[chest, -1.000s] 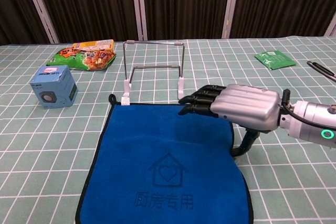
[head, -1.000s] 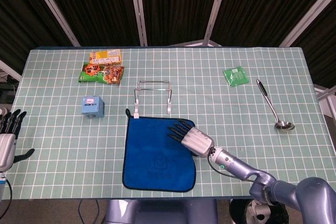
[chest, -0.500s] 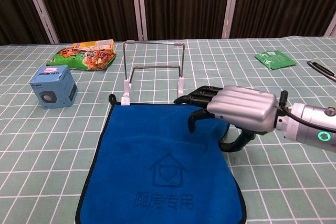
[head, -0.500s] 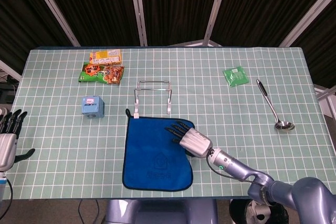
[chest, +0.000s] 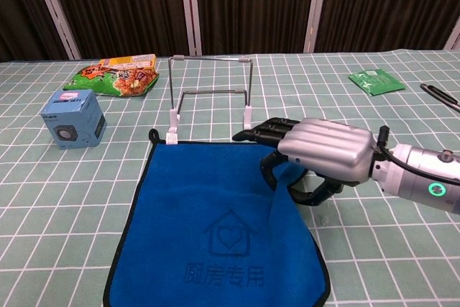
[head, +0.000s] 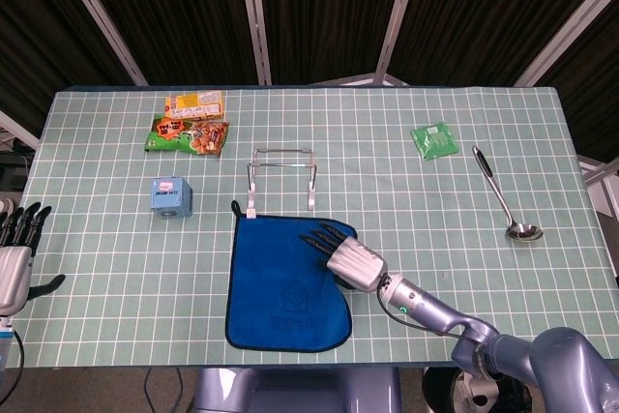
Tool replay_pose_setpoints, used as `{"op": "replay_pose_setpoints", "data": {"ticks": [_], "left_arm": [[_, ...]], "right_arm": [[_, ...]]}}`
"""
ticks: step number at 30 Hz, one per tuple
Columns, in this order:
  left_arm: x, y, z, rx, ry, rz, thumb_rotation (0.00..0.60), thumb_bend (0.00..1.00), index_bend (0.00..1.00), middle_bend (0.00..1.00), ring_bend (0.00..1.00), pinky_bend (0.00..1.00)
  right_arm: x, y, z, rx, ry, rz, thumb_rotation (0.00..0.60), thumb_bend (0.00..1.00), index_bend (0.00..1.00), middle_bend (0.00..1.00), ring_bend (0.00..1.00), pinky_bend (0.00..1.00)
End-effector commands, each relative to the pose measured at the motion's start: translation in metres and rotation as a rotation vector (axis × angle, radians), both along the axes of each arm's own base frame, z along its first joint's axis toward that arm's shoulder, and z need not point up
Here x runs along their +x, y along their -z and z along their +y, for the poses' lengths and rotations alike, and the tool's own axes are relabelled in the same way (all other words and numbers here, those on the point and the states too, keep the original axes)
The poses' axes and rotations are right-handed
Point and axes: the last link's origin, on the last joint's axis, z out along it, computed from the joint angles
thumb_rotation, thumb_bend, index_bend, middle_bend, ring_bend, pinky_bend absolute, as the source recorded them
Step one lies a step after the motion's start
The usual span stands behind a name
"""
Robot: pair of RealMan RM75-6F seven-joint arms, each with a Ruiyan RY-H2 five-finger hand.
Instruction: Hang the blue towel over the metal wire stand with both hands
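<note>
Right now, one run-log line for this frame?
phase: grasping | right hand: gathers right edge of blue towel | left hand: idle at table's left edge, fingers spread | metal wire stand: bare, behind towel

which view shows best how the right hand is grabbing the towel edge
The chest view: it shows the right hand side-on, finger and thumb pinching the right edge of the blue towel. The head view shows only the hand's back from above, hiding the grip.

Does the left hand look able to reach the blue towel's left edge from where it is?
Probably yes: the left hand sits open at the table's edge, with only bare tabletop before the blue towel.
</note>
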Motion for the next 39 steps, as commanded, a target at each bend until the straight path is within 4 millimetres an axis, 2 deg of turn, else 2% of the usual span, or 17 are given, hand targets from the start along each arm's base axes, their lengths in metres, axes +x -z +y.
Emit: {"op": "replay_pose_setpoints", "data": {"ticks": [1, 9, 12, 16, 17, 21, 23, 25, 30, 39], "left_arm": [[0.0, 0.0, 0.0, 0.0, -0.001, 0.001, 0.6, 0.0, 0.0, 0.0, 0.0, 0.0], [0.004, 0.008, 0.006, -0.047, 0.027, 0.013, 0.6, 0.0, 0.0, 0.0, 0.0, 0.0], [0.014, 0.018, 0.015, -0.103, 0.079, 0.03, 0.6, 0.0, 0.0, 0.0, 0.0, 0.0], [0.033, 0.04, 0.036, -0.21, 0.199, 0.067, 0.6, 0.0, 0.02, 0.0, 0.0, 0.0], [0.046, 0.051, 0.046, -0.257, 0.277, 0.098, 0.6, 0.0, 0.03, 0.0, 0.0, 0.0], [0.067, 0.072, 0.065, -0.328, 0.428, 0.147, 0.6, 0.0, 0.18, 0.0, 0.0, 0.0], [0.074, 0.08, 0.07, -0.349, 0.47, 0.159, 0.6, 0.02, 0.23, 0.0, 0.0, 0.0], [0.086, 0.096, 0.078, -0.392, 0.542, 0.181, 0.6, 0.05, 0.28, 0.0, 0.0, 0.0], [0.097, 0.121, 0.087, -0.44, 0.639, 0.211, 0.6, 0.08, 0.37, 0.0, 0.0, 0.0], [0.099, 0.162, 0.091, -0.531, 0.679, 0.131, 0.6, 0.12, 0.39, 0.0, 0.0, 0.0]], "right_arm": [[0.0, 0.0, 0.0, 0.0, 0.001, -0.004, 0.6, 0.55, 0.62, 0.0, 0.0, 0.0], [-0.001, -0.003, 0.0, -0.006, 0.0, -0.015, 0.6, 0.55, 0.62, 0.0, 0.0, 0.0], [0.0, -0.004, 0.0, -0.009, 0.001, -0.019, 0.6, 0.55, 0.62, 0.0, 0.0, 0.0], [0.002, -0.006, -0.001, -0.012, -0.001, -0.027, 0.6, 0.55, 0.62, 0.0, 0.0, 0.0], [0.004, -0.006, -0.001, -0.014, -0.001, -0.032, 0.6, 0.55, 0.62, 0.0, 0.0, 0.0], [0.006, -0.008, -0.002, -0.016, 0.0, -0.033, 0.6, 0.55, 0.63, 0.0, 0.0, 0.0], [0.006, -0.008, -0.002, -0.016, 0.002, -0.034, 0.6, 0.55, 0.63, 0.0, 0.0, 0.0], [0.007, -0.009, -0.002, -0.016, 0.006, -0.039, 0.6, 0.55, 0.63, 0.0, 0.0, 0.0], [0.008, -0.01, -0.001, -0.009, 0.017, -0.051, 0.6, 0.55, 0.63, 0.0, 0.0, 0.0], [0.012, -0.013, 0.001, -0.004, 0.019, -0.068, 0.6, 0.55, 0.63, 0.0, 0.0, 0.0]]}}
